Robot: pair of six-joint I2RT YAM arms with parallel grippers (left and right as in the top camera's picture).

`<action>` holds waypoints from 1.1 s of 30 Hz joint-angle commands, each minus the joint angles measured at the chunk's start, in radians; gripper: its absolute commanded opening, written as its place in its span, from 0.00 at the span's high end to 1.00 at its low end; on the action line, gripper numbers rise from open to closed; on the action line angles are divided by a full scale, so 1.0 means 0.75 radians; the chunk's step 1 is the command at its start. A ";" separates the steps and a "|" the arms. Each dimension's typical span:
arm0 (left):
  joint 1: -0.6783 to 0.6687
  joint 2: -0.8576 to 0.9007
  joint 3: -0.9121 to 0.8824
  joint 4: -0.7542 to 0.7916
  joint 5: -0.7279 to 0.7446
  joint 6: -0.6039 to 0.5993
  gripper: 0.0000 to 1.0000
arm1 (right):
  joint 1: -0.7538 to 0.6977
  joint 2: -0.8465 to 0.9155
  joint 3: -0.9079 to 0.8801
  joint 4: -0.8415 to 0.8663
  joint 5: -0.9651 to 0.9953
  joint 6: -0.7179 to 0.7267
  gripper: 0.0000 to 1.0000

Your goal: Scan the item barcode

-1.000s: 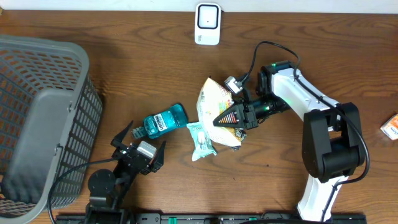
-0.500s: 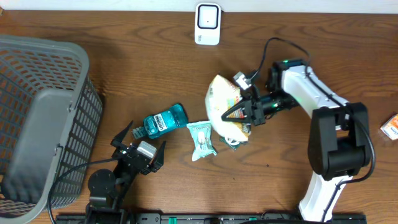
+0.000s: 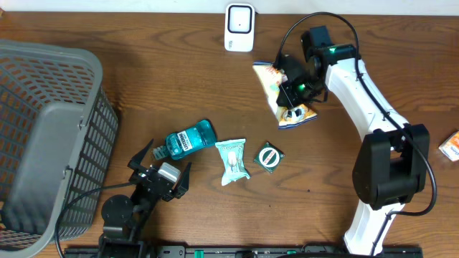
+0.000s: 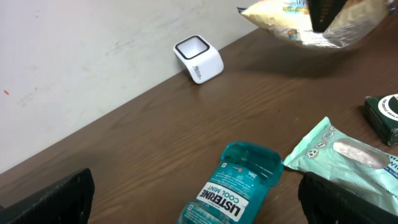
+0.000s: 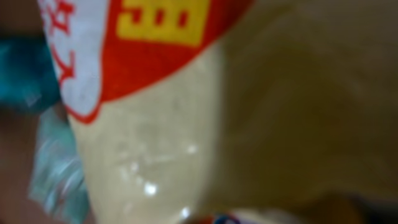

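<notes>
Two arms at a wooden desk (image 3: pixel 143 86). Far left, a grey mesh basket (image 3: pixel 43 136). Next, near the front edge, the left end effector (image 3: pixel 165 159), spread wide and gripping nothing. Just beyond it, flat on the desk, a teal Listerine bottle (image 3: pixel 190 138), then a pale green wipes pack (image 3: pixel 233 159) and a small dark green packet (image 3: pixel 269 157). At the back edge, a white scanner (image 3: pixel 239 27). Right of the scanner, a snack bag (image 3: pixel 267 75), lifted off the desk and pinched tight in the right end effector (image 3: pixel 290 92). Far right, a small orange box (image 3: pixel 450 145).
</notes>
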 commanded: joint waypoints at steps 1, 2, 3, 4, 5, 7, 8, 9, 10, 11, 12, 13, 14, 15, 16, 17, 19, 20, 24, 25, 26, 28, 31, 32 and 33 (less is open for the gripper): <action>-0.006 -0.001 -0.035 -0.026 0.026 0.008 0.02 | 0.008 -0.033 0.044 0.070 0.219 0.350 0.99; -0.006 -0.001 -0.035 -0.027 0.026 0.008 0.02 | 0.009 -0.033 0.044 0.107 0.210 0.351 0.99; -0.006 -0.001 -0.035 -0.027 0.026 0.008 0.02 | 0.010 -0.032 0.043 0.149 0.201 0.342 0.99; -0.006 -0.001 -0.035 -0.027 0.026 0.008 0.02 | 0.010 -0.027 0.043 0.185 0.188 0.343 0.99; -0.006 -0.001 -0.035 -0.027 0.026 0.008 0.02 | 0.012 -0.026 0.044 0.219 0.161 0.343 0.99; -0.006 -0.001 -0.035 -0.026 0.026 0.008 0.02 | 0.018 -0.026 0.044 0.260 0.123 0.343 0.99; -0.006 -0.001 -0.035 -0.027 0.026 0.008 0.02 | 0.024 -0.026 0.044 0.279 0.122 0.343 0.99; -0.006 -0.001 -0.035 -0.027 0.026 0.008 0.02 | 0.033 -0.026 0.045 0.299 0.122 0.343 0.99; -0.006 -0.001 -0.035 -0.027 0.026 0.008 0.02 | 0.043 -0.024 0.049 0.322 0.124 0.343 0.99; -0.006 -0.001 -0.035 -0.027 0.026 0.008 0.02 | 0.054 -0.018 0.053 0.347 0.122 0.344 0.99; -0.006 -0.001 -0.035 -0.026 0.026 0.008 0.02 | 0.067 -0.009 0.063 0.370 0.124 0.343 0.99; -0.006 -0.001 -0.035 -0.027 0.026 0.008 0.02 | 0.077 0.002 0.077 0.384 0.127 0.344 0.99; -0.006 -0.001 -0.035 -0.027 0.026 0.008 0.02 | 0.087 0.020 0.096 0.394 0.126 0.344 0.99; -0.006 -0.001 -0.035 -0.027 0.026 0.008 0.02 | 0.098 0.044 0.128 0.396 0.126 0.344 0.99; -0.006 -0.001 -0.035 -0.027 0.026 0.008 0.02 | 0.109 0.083 0.180 0.393 0.127 0.344 0.99; -0.006 -0.001 -0.035 -0.027 0.026 0.008 0.02 | 0.114 0.110 0.215 0.391 0.127 0.344 0.99; -0.006 -0.001 -0.035 -0.026 0.026 0.008 0.02 | 0.124 0.200 0.343 0.368 0.127 0.345 0.99; -0.006 -0.001 -0.035 -0.026 0.026 0.008 0.02 | 0.126 0.246 0.408 0.354 0.127 0.349 0.99; -0.006 -0.001 -0.035 -0.027 0.026 0.008 0.02 | 0.126 0.484 0.758 0.258 0.127 0.363 0.99; -0.006 -0.001 -0.035 -0.027 0.026 0.008 0.02 | 0.126 0.545 0.846 0.236 0.128 0.363 0.99; -0.006 -0.001 -0.035 -0.027 0.026 0.008 0.02 | 0.126 0.600 0.928 0.215 0.135 0.371 0.99; -0.006 -0.001 -0.035 -0.027 0.026 0.008 0.02 | 0.126 0.690 1.066 0.177 0.172 0.398 0.99; -0.006 -0.001 -0.035 -0.026 0.026 0.008 0.02 | 0.127 0.778 1.199 0.152 0.176 0.408 0.99; -0.006 -0.001 -0.035 -0.027 0.026 0.008 0.02 | 0.128 0.785 1.214 0.150 0.176 0.414 0.99; -0.006 -0.001 -0.035 -0.026 0.026 0.008 0.02 | 0.129 0.786 1.215 0.154 0.176 0.414 0.99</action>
